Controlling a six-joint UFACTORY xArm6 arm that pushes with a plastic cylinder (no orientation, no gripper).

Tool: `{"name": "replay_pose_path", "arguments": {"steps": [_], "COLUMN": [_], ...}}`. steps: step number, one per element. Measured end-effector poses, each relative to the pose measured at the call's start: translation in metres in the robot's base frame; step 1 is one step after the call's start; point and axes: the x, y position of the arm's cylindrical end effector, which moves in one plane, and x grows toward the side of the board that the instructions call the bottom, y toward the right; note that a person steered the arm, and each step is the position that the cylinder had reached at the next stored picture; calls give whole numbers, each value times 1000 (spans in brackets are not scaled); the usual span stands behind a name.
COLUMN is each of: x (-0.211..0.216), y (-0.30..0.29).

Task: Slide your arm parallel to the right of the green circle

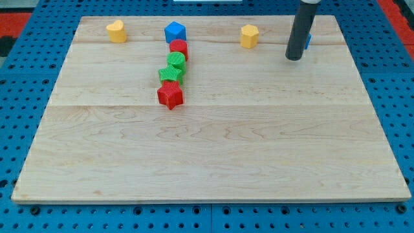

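Observation:
The green circle point(176, 61) lies in a column of blocks left of the board's middle, near the view's top. A red round block point(178, 46) touches it from above and a green star point(171, 74) from below. A red star point(170, 96) ends the column. A blue block point(174, 31) stands at the top of the column. My tip point(294, 58) is far to the view's right of the green circle, at about its height, touching no block. A small blue block point(307, 41) is mostly hidden behind the rod.
A yellow heart-like block point(116, 30) stands at the top left. A yellow block point(249, 36) stands at the top, between the column and my tip. The wooden board point(213, 149) rests on a blue pegboard table.

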Motion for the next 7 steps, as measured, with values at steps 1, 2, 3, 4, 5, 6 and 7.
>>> {"name": "replay_pose_path", "arguments": {"steps": [1,2,3,4,5,6,7], "x": [0,0,0,0,7,20,24], "y": [-6,-11,-11,-11,-15,-24,-24]}}
